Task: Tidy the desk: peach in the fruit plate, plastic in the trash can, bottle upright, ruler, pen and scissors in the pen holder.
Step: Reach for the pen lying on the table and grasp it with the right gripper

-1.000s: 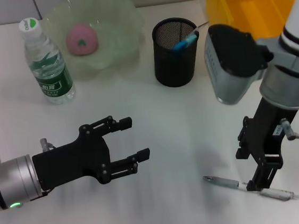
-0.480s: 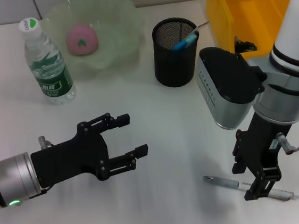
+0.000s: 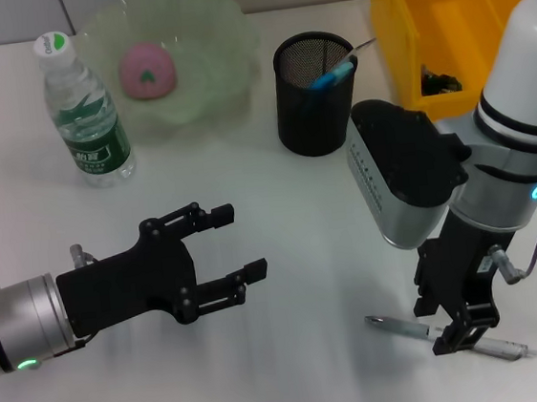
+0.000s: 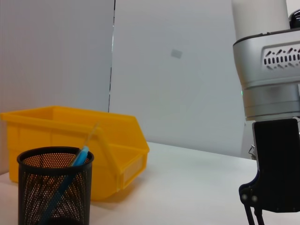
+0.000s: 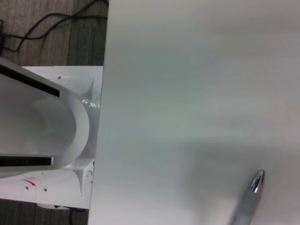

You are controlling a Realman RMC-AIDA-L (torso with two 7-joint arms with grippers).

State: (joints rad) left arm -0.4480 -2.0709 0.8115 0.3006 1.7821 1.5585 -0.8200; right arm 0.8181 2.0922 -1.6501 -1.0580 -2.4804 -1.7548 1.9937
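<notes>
A silver pen (image 3: 407,328) lies on the white table at the front right, and its tip (image 5: 251,192) shows in the right wrist view. My right gripper (image 3: 461,331) stands directly over the pen's middle, open, fingers straddling it. Out over the table's front left, my left gripper (image 3: 240,242) hovers open and holds nothing. The pink peach (image 3: 146,68) rests in the green fruit plate (image 3: 232,34). A bottle (image 3: 86,114) stands upright beside it. The black mesh pen holder (image 3: 313,95) (image 4: 54,192) holds a blue-handled item and a thin pale strip; ruler or scissors, I cannot tell.
A yellow bin (image 3: 441,10) (image 4: 70,140) stands at the back right with something dark and crumpled (image 3: 443,79) inside. The right arm's bulky grey wrist (image 3: 401,182) hangs between the pen holder and the pen. The table's near edge (image 5: 101,140) runs close to the pen.
The right arm has swung left and settled lower over the pen, which has not moved. The left arm has barely shifted.
</notes>
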